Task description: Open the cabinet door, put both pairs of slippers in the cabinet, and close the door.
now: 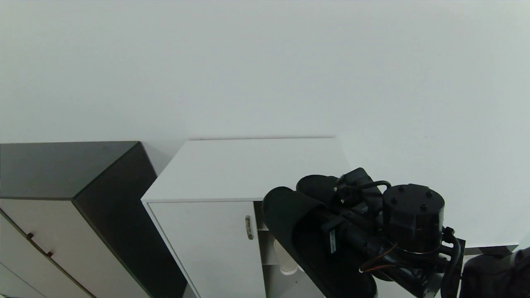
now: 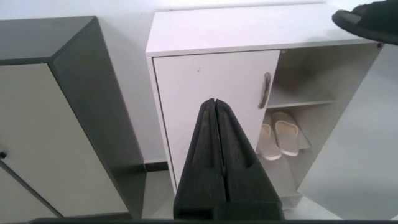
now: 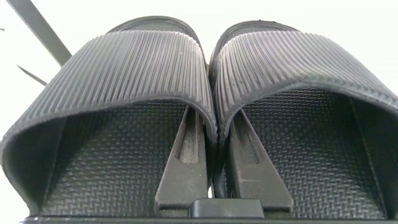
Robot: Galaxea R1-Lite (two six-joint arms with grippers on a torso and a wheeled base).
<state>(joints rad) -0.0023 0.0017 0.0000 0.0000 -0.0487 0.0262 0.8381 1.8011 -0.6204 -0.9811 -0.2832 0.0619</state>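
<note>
Gripping black slippers by their touching inner walls, right jaws pinched shut on both, up at the cabinet's open right half, near its top front edge. Judging by that, stowing the second pair: finding white slippers already lying side by side inside, below a shelf. Next, probably lowering and sliding the pair onto a free level, clearing shelf edges. Keeping left jaws closed and empty, facing the shut left door.

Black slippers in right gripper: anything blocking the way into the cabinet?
Nothing visible. The cabinet is open on its right half; the white slippers lie on a lower level, and the shelf above them looks free for the black slippers.
</note>
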